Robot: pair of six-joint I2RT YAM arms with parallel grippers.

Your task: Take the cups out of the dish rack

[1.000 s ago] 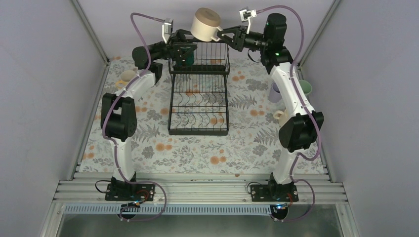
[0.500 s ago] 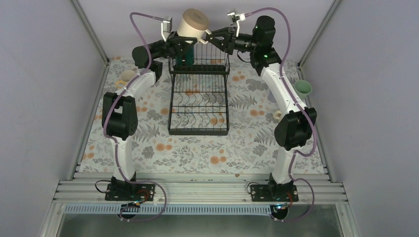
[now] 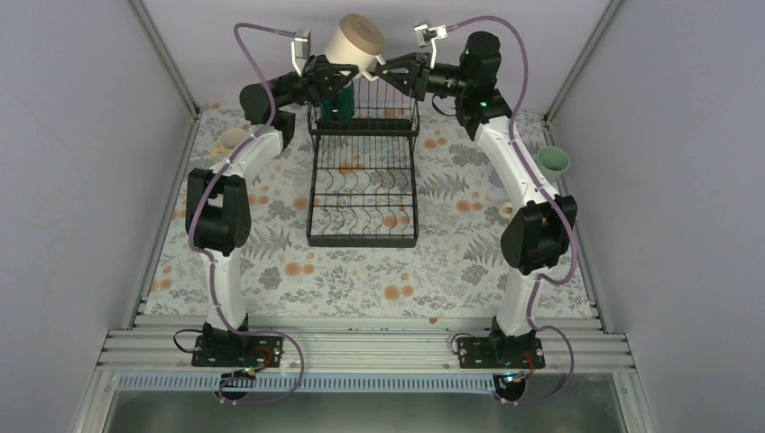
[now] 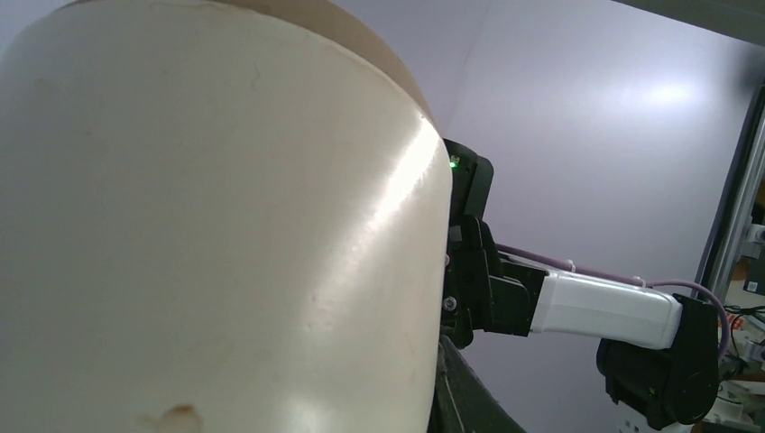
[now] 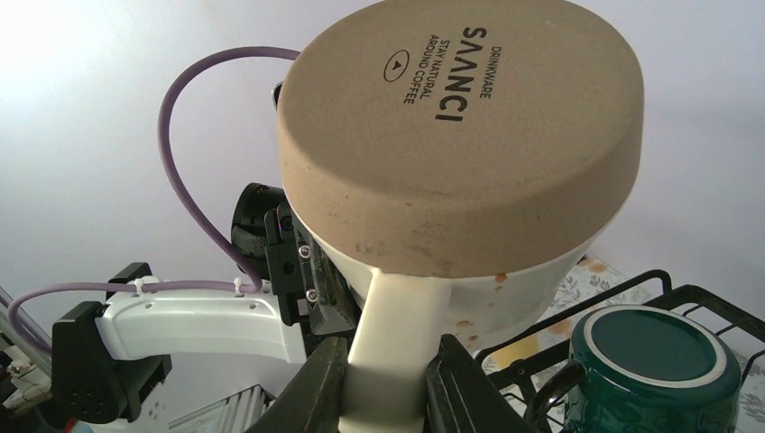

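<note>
Cream mug [image 5: 460, 135], dark green cup [image 5: 654, 374], black rack [image 3: 363, 242], floral table [image 3: 361, 281]

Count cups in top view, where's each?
5. Tan cup held above the dish rack; dark green cup in its basket; cream cup left on the table; mint cup far right; pale cup by the right arm. Others may hide behind that arm.

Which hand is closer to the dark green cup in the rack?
Left. The left hand is just above the dark green cup; the right hand is farther right.
</note>
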